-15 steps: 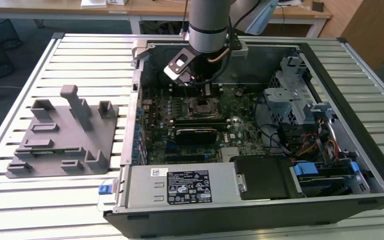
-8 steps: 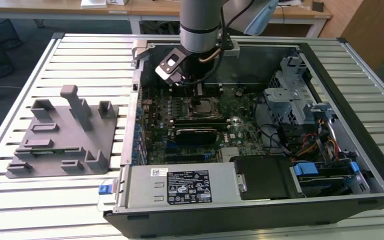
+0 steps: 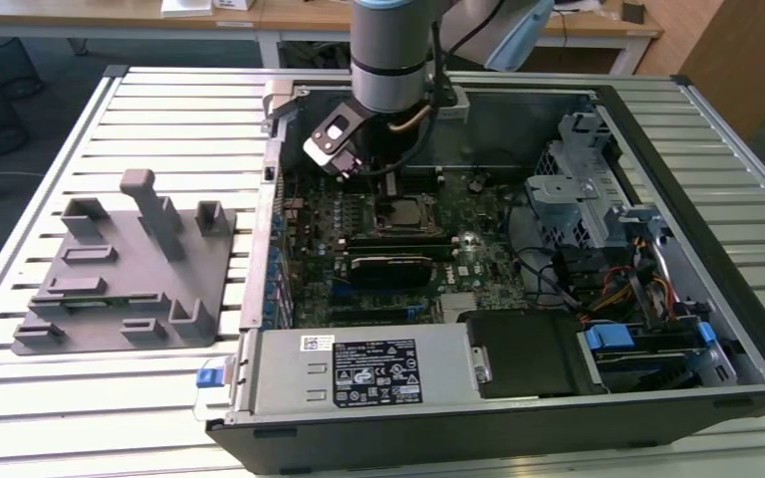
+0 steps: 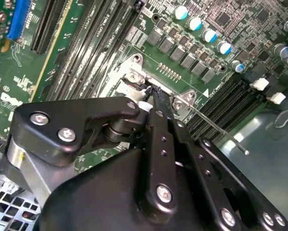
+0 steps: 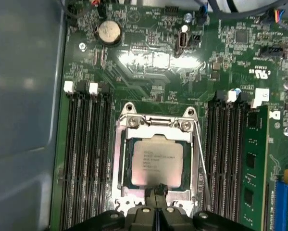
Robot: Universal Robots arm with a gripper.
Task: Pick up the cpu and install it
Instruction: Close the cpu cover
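In the first wrist view the cpu [image 5: 156, 161], a flat silvery-grey square chip, lies flat inside the metal-framed socket [image 5: 120, 163] on the green motherboard. My gripper [image 5: 156, 188] is shut, its two black fingers pressed together, and the tips sit over the chip's near edge with nothing held between them. The second wrist view shows the shut gripper [image 4: 150, 91] pointing down at the socket's frame [image 4: 134, 77]. A thin socket lever [image 5: 201, 168] stands loose beside the socket. In the exterior view the gripper [image 3: 389, 185] hangs inside the open computer case just above the socket [image 3: 402, 211].
Black memory slots [image 5: 88, 159] flank the socket, and a green memory module [image 5: 252, 163] stands on one side. In the exterior view a grey plastic fixture tray [image 3: 130, 269] lies on the slatted table at the left. A power supply [image 3: 356, 373] and drive cage [image 3: 582, 189] crowd the case.
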